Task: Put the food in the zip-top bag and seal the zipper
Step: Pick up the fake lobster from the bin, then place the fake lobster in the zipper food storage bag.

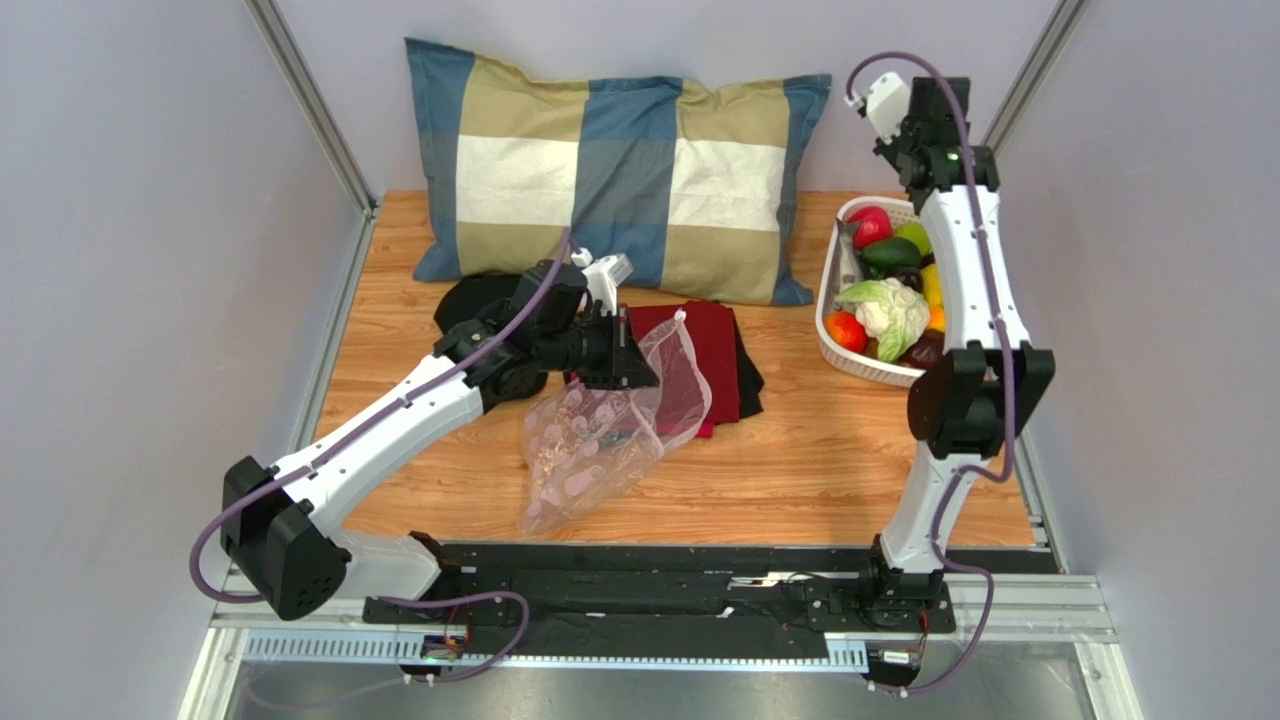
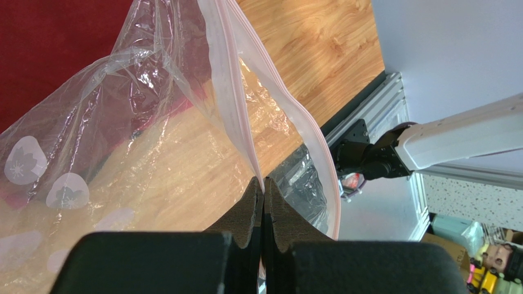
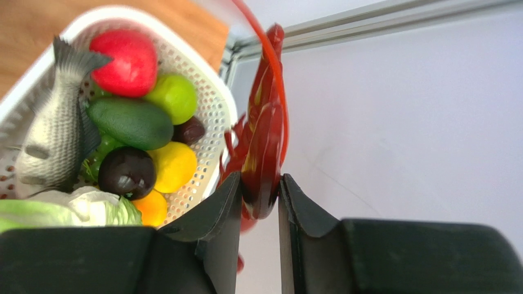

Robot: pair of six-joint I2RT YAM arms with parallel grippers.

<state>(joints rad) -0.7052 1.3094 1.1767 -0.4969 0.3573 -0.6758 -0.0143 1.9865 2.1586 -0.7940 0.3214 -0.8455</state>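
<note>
The clear zip-top bag (image 1: 601,435) hangs from my left gripper (image 1: 639,360) and slopes down to the table. In the left wrist view my left gripper (image 2: 264,184) is shut on the bag's mouth edge. The zipper (image 2: 226,92) runs up from the jaws as a pinkish strip, and the mouth gapes open. My right gripper (image 3: 258,180) is shut on a glossy red crayfish-like toy (image 3: 264,110), held high beside the white basket (image 3: 209,92). The basket holds food: a red fruit (image 3: 129,61), lime (image 3: 175,95), avocado (image 3: 129,122), fish (image 3: 55,128) and others.
The basket (image 1: 831,323) stands at the right of the table. A folded red cloth (image 1: 724,353) lies under the bag's far end, with a black cloth (image 1: 481,300) behind my left arm. A checked pillow (image 1: 616,165) lies at the back. Walls close both sides.
</note>
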